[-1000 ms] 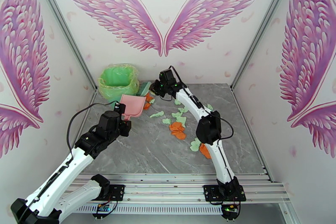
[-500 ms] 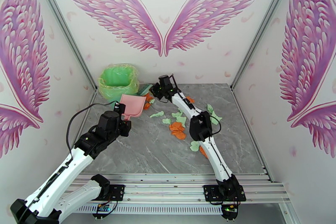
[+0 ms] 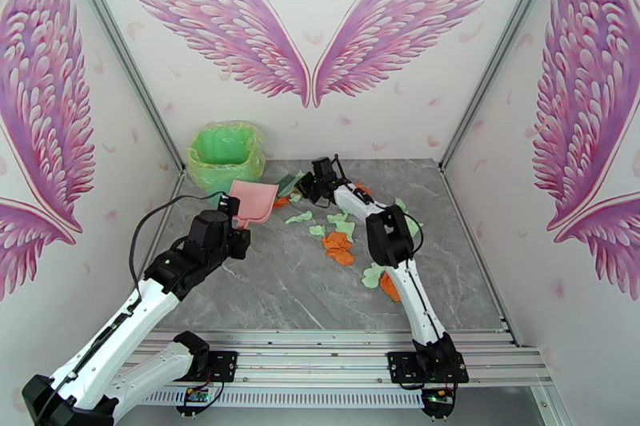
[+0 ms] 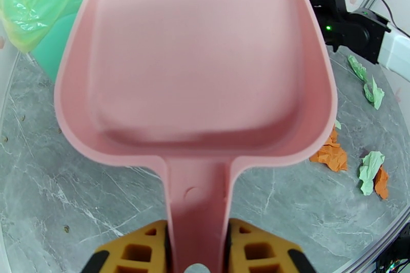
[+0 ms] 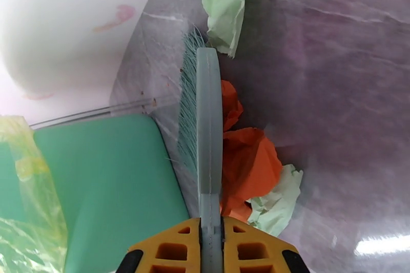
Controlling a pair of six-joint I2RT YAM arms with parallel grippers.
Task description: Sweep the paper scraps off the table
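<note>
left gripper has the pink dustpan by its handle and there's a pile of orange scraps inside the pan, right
Not quite. The left gripper does hold the pink dustpan by its handle, but the left wrist view shows the pan empty inside; the paper scraps lie on the table beside it.
</note>
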